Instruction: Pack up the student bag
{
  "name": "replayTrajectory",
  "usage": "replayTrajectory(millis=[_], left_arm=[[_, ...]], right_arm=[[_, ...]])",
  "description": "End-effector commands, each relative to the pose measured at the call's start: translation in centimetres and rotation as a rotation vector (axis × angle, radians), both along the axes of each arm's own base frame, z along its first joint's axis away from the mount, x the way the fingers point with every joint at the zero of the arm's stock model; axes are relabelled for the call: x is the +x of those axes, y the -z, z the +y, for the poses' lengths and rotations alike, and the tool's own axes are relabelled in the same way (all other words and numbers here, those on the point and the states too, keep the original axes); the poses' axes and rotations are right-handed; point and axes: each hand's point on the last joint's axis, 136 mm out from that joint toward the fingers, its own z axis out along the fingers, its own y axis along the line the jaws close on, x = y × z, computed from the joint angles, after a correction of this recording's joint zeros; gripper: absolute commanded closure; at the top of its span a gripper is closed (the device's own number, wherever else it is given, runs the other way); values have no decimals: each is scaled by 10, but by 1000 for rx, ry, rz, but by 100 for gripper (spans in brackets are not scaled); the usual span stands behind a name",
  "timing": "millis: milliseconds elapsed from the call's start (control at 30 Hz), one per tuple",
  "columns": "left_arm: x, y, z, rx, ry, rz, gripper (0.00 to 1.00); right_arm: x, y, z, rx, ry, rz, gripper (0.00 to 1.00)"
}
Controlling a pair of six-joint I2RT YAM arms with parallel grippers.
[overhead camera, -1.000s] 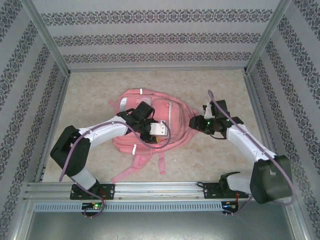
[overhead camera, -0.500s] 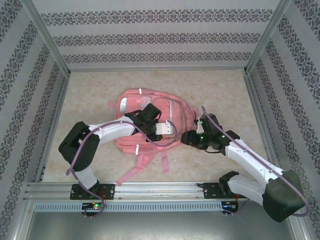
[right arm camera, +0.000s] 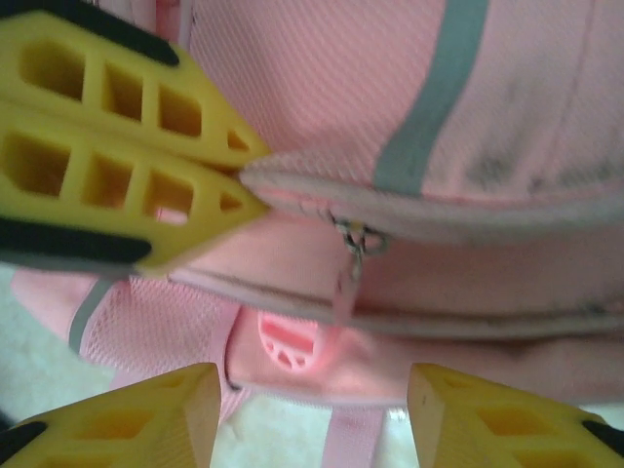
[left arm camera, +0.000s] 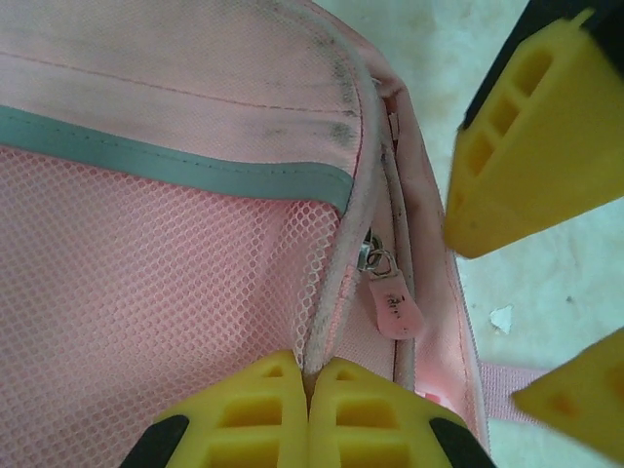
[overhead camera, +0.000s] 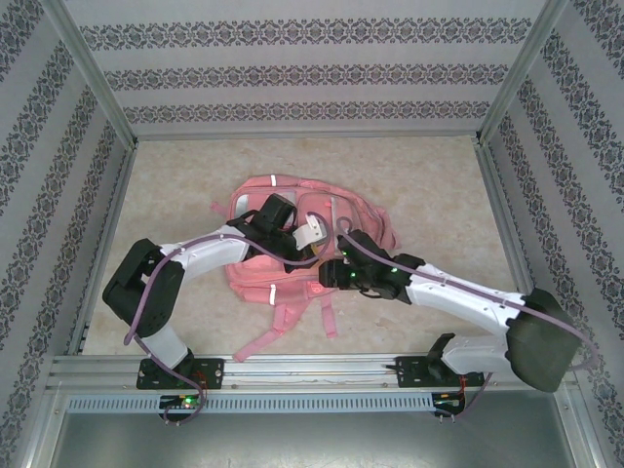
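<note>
Since the left tool (left arm camera: 309, 378) is clamped fully shut on the piped edge of the student bag (overhead camera: 255, 283), right beside the zip, the coming move looks to turn on where the zip pull (left arm camera: 395, 310) lies from the right tool (right arm camera: 314, 390). The pull hangs straight ahead of that tool, in line with the gap between its two yellow fingers (right arm camera: 146, 414), which stand partly open and hold nothing. Seen from the right wrist, the zip line runs crosswise with the pull dangling toward the tool, so the right arm is clearly the nearer one to take it while the left arm pins the fabric. From above, the bag lies flat in the middle of the surface (overhead camera: 185, 175). Its long axis runs from left to right, slightly skewed, with the shoulder straps (overhead camera: 330, 320) trailing at the near side and both tools meeting over its right-hand half. It is soft pink cloth with a mesh panel (left arm camera: 146, 292), grey reflective strips (left arm camera: 175, 168) and dark scuff marks along the seam. I cannot tell how far the zip is open.
</note>
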Motion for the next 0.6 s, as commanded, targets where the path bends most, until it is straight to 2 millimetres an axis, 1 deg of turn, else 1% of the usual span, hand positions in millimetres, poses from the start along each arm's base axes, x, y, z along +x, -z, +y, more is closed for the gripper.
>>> replayTrajectory(millis=[0,67,133,200,333,400,467,533,567], left_arm=[[-11,-19,-9,-143,6,90,100],[-11,-19,-8,-169,-1,111,100],[-12,-19,-9,-177,0,115,100],[-12,-18,-7,-178,-7,115,100],[-9,-18,-4,-178,-22,104,100],[-8,-18,-1,-172,-26,93,100],[-7,-17,4,-156,-27,66,100],[-9,-16,10,-133,-11,26,100],[-9,-16,11,-128,-4,10,100]], right_arm=[[27,-6,0,-55,88,-103,47],[31,-1,2,-79,92,-120,48],[33,3,7,-95,79,-130,53],[33,8,10,-122,65,-130,65],[26,16,11,-173,48,-130,86],[24,19,3,-195,60,-124,95],[22,17,-8,-231,54,-137,100],[23,15,-27,-295,60,-141,100],[23,15,-32,-312,60,-139,100]])
